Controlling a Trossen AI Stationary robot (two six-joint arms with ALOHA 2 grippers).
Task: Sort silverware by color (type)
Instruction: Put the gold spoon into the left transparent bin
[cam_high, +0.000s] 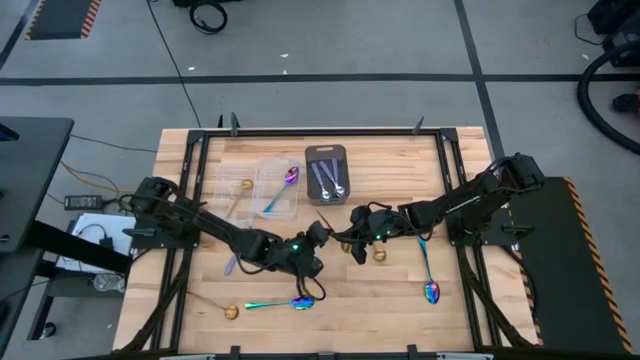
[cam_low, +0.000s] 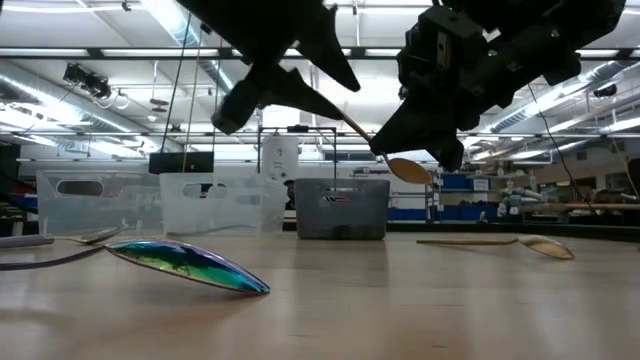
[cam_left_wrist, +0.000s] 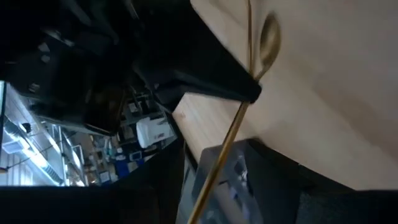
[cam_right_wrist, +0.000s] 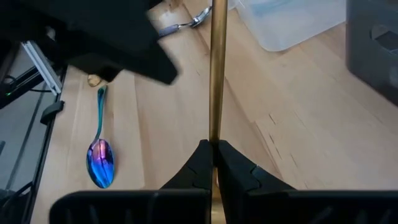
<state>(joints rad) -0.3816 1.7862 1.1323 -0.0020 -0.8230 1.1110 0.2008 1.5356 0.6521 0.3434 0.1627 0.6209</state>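
A gold spoon (cam_low: 405, 170) hangs in the air over the table's middle, held by my shut right gripper (cam_right_wrist: 214, 149), which reaches in from the right (cam_high: 353, 243). Its handle (cam_right_wrist: 216, 68) runs toward my left gripper (cam_high: 318, 235), which is open. The left fingers (cam_low: 335, 70) stand above and below the handle's free end (cam_low: 345, 118). Rainbow spoons lie on the table near the front (cam_high: 300, 302) and at the right (cam_high: 431, 291). Another gold spoon (cam_low: 540, 245) and a silver spoon (cam_high: 232, 262) lie flat on the wood. My right gripper pinches the gold spoon's handle close to the bowl (cam_left_wrist: 252, 84) between its two fingertips. The fingers cross the handle at an angle, slanting down from the table's right. The spoon is lifted clear, bowl low and handle rising toward my left gripper. I cannot tell whether my left gripper touches the handle's free end.
A dark grey tray (cam_high: 326, 150) with silver spoons stands at the far middle. Left of it are two clear containers, one (cam_high: 270, 205) holding a rainbow spoon and one (cam_high: 225, 190) holding a gold spoon. Another gold spoon (cam_high: 230, 312) lies at the near left.
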